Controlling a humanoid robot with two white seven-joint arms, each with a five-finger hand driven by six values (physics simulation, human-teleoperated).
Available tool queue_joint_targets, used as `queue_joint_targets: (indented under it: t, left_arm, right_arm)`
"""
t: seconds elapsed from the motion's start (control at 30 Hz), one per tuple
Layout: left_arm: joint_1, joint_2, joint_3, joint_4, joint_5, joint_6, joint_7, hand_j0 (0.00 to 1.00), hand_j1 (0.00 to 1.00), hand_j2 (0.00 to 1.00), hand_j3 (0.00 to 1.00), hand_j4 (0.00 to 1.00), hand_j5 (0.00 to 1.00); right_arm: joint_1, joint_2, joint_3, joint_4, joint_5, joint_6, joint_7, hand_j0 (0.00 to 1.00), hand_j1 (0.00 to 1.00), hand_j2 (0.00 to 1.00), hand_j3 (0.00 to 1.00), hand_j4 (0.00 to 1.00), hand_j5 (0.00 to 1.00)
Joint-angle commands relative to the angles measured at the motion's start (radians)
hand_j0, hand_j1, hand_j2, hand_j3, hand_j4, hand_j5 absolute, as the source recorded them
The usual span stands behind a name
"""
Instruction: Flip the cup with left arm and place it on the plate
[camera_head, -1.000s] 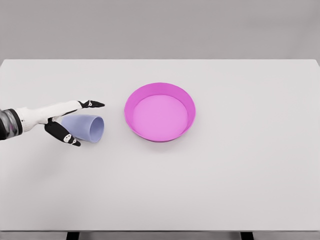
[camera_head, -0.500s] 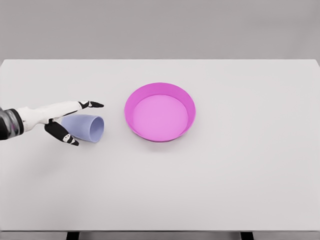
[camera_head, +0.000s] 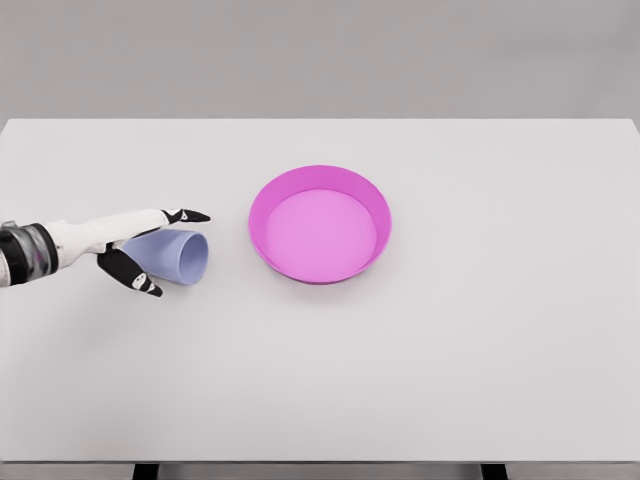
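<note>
Lavender cup (camera_head: 178, 257) is lying sideways, mouth facing right toward the plate (camera_head: 264, 192), left hand (camera_head: 125, 244) straddling it, fingers spread, not gripping.

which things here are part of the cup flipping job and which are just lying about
Part of the job: left hand, spread around the cup; lavender cup, lying on its side; pink plate.

Lying about: nothing apart from the white table that everything rests on.

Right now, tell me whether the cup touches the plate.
Apart. The head view shows bare white table between the cup, lying on its side, and the pink plate.
</note>
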Motion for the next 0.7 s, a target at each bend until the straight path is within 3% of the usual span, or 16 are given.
queue_joint_targets:
  t: [0.0, 0.13, 0.27, 0.67]
  left_arm:
    - [0.0, -0.01, 0.0, 0.002, 0.002, 0.0, 0.0, 1.0, 1.0, 1.0, 1.0, 1.0, 1.0]
    - [0.0, -0.015, -0.009, 0.003, 0.002, 0.031, 0.0, 1.0, 1.0, 1.0, 1.0, 1.0, 1.0]
    - [0.002, -0.015, -0.009, 0.002, 0.005, 0.04, 0.002, 0.81, 0.81, 0.81, 0.81, 0.81, 0.81]
    - [0.006, -0.013, -0.006, 0.002, 0.028, 0.042, 0.003, 0.68, 0.68, 0.68, 0.68, 0.68, 0.68]
  right_arm:
    - [0.0, 0.0, -0.001, 0.0, 0.0, 0.0, 0.0, 1.0, 1.0, 1.0, 1.0, 1.0, 1.0]
    - [0.0, 0.0, -0.001, 0.0, 0.0, 0.0, 0.0, 1.0, 1.0, 1.0, 1.0, 1.0, 1.0]
    - [0.0, 0.0, 0.0, 0.0, 0.0, 0.0, 0.0, 1.0, 1.0, 1.0, 1.0, 1.0, 1.0]
    - [0.0, 0.0, 0.0, 0.0, 0.0, 0.0, 0.0, 1.0, 1.0, 1.0, 1.0, 1.0, 1.0]
